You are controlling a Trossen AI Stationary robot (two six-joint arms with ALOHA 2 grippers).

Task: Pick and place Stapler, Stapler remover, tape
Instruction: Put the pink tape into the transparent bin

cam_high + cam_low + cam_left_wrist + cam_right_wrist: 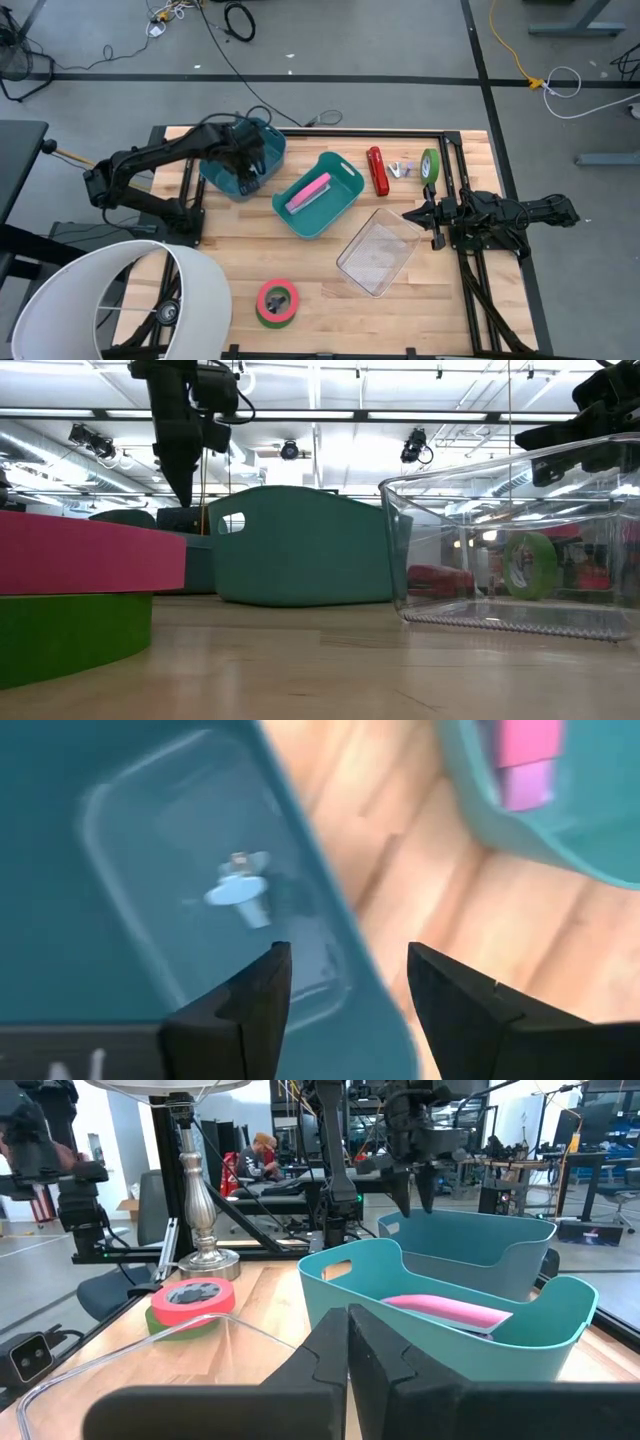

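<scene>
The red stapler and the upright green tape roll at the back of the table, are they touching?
Apart. The high view shows the red stapler and the green tape roll with bare wood and a small silvery item lying between them.

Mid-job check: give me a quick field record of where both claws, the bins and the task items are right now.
left claw: open, above the dark teal bin, empty
right claw: shut, empty, at the table's right side near the clear bin
light teal bin: holds a pink item
red stapler: on the table, right of the light teal bin
green tape: standing on edge beside the stapler
red tape: flat near the front edge, stacked on a green roll
</scene>
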